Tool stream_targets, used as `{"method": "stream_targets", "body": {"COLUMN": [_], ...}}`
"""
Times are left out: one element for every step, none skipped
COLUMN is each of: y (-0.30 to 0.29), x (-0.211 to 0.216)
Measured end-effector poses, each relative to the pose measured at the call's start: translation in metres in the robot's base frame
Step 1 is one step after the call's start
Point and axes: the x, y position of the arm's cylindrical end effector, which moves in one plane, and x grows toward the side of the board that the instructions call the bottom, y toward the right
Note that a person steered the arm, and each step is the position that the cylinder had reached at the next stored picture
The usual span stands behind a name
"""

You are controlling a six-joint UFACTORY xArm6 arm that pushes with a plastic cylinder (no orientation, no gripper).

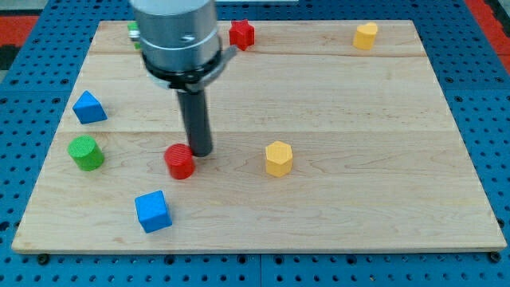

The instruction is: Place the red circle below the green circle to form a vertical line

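At the view's left the green circle (85, 152) stands with no block directly below it; the blue cube (152, 211) sits lower and to its right. The red circle (180, 161) lies well to the right of the green 1, roughly level, so the line is unformed. My tip (200, 152), a bare rod holding nothing, touches its upper-right edge, the rod upright.

My tip (200, 153) rests on the board, rod upright beneath the arm.
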Motion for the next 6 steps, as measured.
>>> {"method": "stream_targets", "body": {"y": [-0.022,-0.025,-0.049,-0.101,-0.113,-0.111], "x": [0.042,0.06,0.06,0.06,0.058,0.058]}}
